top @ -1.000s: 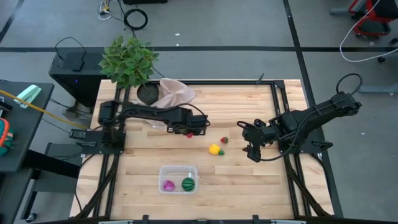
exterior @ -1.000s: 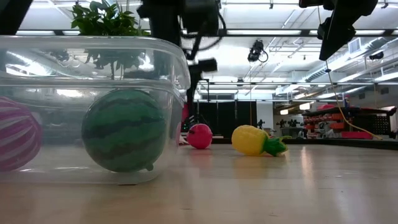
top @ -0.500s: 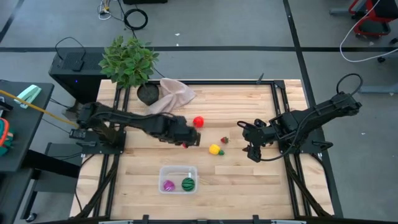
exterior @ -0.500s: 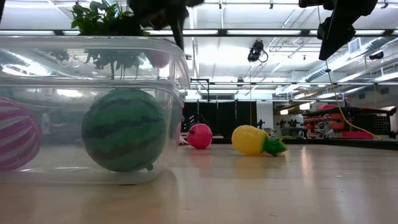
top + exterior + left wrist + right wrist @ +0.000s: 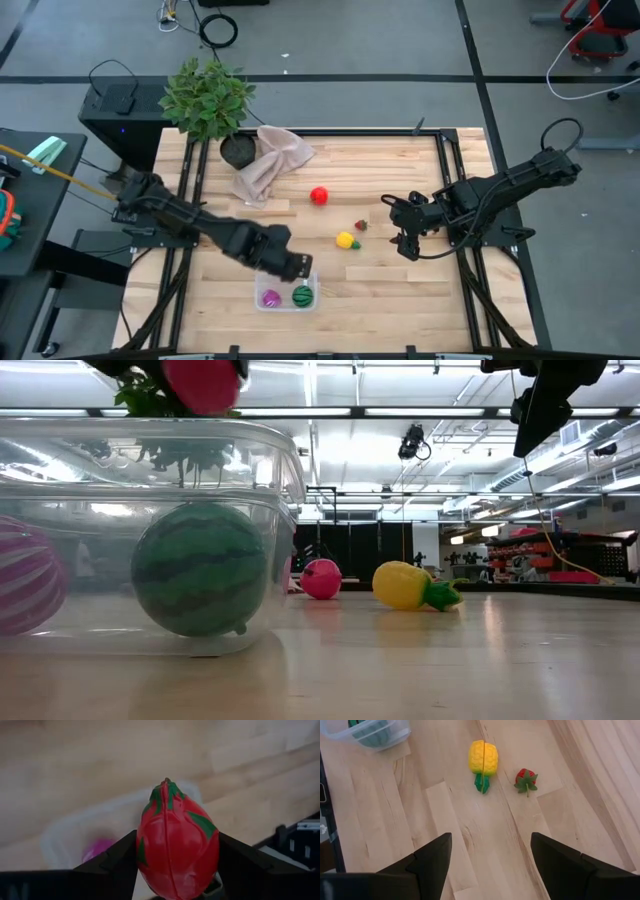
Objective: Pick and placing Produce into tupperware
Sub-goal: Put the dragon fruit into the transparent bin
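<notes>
- Grey workshop floor surrounds a pale wooden worktop [image 5: 400,280], seen from above with one dark arm on each side.
- At the far left corner stand a leafy potted plant [image 5: 208,98] and, just beside it, a crumpled beige cloth [image 5: 268,160].
- Left tool [image 5: 296,266] hangs over the far rim of the clear tupperware [image 5: 262,277] near the front edge, clamped on a red toy fruit with green leaf marks [image 5: 177,855].
- Inside the tub lie a purple piece [image 5: 271,298] and a green striped ball [image 5: 302,296].
- Farther right, on bare wood, sit a red round fruit [image 5: 319,195], a yellow pineapple-like piece [image 5: 346,240] and a small strawberry [image 5: 361,226].
- Right tool [image 5: 403,240] waits at the right, fingers apart and holding nothing.
- Handling, as a judgement: the pieces look like light, hard, smooth plastic that may roll; gripping across the widest part seems safest.
- Compared with a second ago, the left arm has swung from the worktop's middle to the tub, uncovering the red round fruit; the right arm has not moved.
</notes>
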`<action>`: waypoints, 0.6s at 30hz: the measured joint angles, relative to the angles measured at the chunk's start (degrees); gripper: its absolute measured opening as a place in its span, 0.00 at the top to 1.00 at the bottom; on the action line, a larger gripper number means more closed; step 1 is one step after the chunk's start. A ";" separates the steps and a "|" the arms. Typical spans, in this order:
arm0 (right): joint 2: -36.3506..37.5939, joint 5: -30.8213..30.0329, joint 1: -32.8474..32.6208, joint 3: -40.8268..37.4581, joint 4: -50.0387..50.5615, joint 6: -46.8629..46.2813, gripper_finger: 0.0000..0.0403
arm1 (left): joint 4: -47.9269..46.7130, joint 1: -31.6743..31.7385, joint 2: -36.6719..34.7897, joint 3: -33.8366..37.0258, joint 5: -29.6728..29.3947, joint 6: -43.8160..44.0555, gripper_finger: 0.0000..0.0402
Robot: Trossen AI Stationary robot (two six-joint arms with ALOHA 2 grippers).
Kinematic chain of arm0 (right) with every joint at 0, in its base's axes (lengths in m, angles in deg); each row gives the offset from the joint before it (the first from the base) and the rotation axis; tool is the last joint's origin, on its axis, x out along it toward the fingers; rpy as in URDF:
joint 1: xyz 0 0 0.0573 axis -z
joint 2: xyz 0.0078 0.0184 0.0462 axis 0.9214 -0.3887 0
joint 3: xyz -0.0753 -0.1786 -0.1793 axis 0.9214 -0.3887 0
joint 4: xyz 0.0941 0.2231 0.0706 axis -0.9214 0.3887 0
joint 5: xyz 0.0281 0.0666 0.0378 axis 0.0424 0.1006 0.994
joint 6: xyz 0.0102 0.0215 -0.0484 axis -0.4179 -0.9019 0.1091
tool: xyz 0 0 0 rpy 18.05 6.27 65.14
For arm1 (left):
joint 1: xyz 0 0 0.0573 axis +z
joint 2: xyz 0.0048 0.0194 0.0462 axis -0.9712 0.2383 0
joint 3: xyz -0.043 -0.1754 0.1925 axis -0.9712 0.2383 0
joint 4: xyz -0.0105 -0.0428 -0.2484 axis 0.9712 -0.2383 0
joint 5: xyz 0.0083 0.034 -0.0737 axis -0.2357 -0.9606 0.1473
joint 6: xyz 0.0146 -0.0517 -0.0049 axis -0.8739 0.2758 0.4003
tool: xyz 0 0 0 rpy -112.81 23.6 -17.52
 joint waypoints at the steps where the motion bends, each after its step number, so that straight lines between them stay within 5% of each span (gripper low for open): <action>1: 0.00 0.00 0.00 0.00 0.00 0.00 0.31 | 0.03 -0.88 0.00 0.00 -0.01 1.46 0.42; 9: -0.01 0.00 0.00 0.00 0.00 0.00 0.31 | 0.06 -6.10 1.34 0.02 -0.51 10.70 0.41; 18: 0.00 0.00 -0.02 0.00 -0.17 -0.02 0.31 | 7.15 -6.88 7.38 0.02 0.39 10.54 0.40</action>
